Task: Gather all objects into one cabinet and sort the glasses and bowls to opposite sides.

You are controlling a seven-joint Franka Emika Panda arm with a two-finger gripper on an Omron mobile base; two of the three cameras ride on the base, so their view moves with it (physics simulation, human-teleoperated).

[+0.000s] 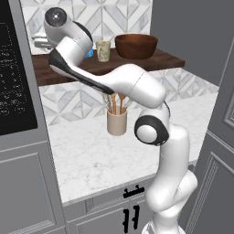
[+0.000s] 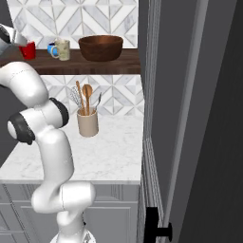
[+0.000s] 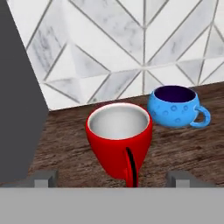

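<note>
pincer (image 3: 113, 177): released, tips wide | red cup (image 3: 119, 139): between tips, seemingly untouched | blue cup (image 3: 174, 106): beside

Base views flank the shelf (image 1: 160, 58) — hand view sits close above it.

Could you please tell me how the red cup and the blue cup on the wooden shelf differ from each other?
The bright red cup is taller and tapers toward its base; the small bright blue cup is squat and rounded. The red cup is plain outside with a pale grey-white inside, while the blue cup has ring markings and a dark purple inside. The red cup stands nearer the hand camera, the blue cup farther back toward the tiled wall. Both stand upright, empty, on the dark wooden shelf.
</note>
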